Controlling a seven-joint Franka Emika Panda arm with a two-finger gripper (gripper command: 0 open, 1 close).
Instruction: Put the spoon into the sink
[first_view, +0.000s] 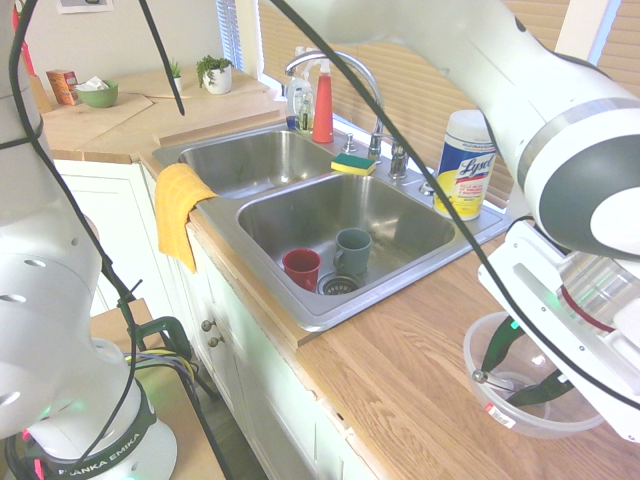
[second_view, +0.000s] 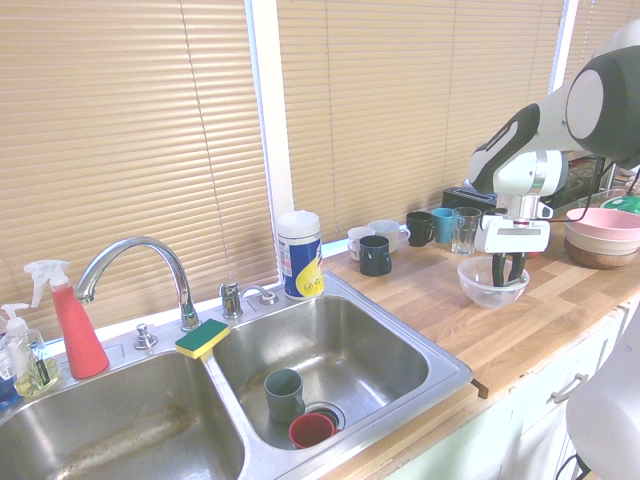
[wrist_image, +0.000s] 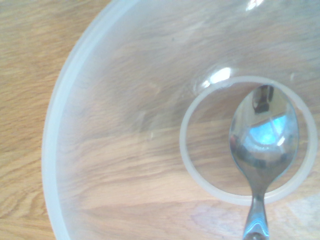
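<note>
The spoon (first_view: 495, 381) lies in a clear plastic bowl (first_view: 472, 352) on the wooden counter, its knobbed handle end resting near the bowl's rim. In the wrist view the spoon's shiny bowl (wrist_image: 263, 135) sits over the clear bowl's base ring. My gripper (first_view: 522, 370) reaches down into the clear bowl (second_view: 478, 290). Its dark fingers (first_view: 500, 343) stand on either side of the spoon's handle with a gap still between them. The gripper (second_view: 507, 275) looks narrow from the other side. The steel double sink (first_view: 300, 215) lies further along the counter, to the left in the second exterior view (second_view: 350, 350).
A red cup (first_view: 301, 267) and a grey-green mug (first_view: 352, 250) stand by the near basin's drain. A wipes canister (first_view: 466, 163), a sponge (first_view: 353, 163) and the faucet (first_view: 340, 65) line the sink's back. A yellow cloth (first_view: 178, 210) hangs over its front edge. Mugs (second_view: 375, 255) and pink bowls (second_view: 603, 230) stand near the clear bowl.
</note>
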